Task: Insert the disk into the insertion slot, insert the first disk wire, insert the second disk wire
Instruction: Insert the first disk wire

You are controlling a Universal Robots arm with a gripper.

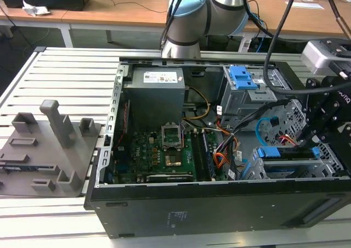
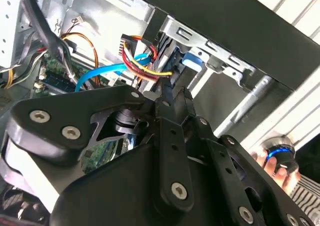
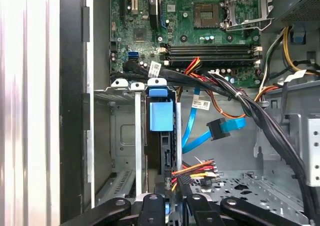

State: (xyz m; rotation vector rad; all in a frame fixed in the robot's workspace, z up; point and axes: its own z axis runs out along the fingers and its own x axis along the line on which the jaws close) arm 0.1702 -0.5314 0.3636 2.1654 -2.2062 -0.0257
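The disk [image 3: 161, 117] with its blue frame is sitting down inside the insertion slot [image 3: 137, 146], on its edge between the grey metal walls. In the exterior view that spot is at about 4 o'clock in the open computer case [image 1: 219, 204].

Just beside the end of the disk is the first disk wire [image 3: 195, 168], a bunch of red, orange and black wires with a small dark plug. The hand [image 2: 166, 88] has its two fingers a little apart and is beside that plug, right by the disk.

The second disk wire [image 3: 232, 126], the thin light-blue one, hangs loose near by in a curve. Its little dark plug is not stuck into anything.

In the exterior view the blue wire is at about 9 o'clock from the hand. The green board [image 1: 159, 149] lies in the middle of the case. The robot arm [image 1: 192, 17] stands at 12 o'clock. A grey holder [image 1: 49, 144] sits on the bench [image 1: 66, 61] at 9 o'clock, well apart from the case
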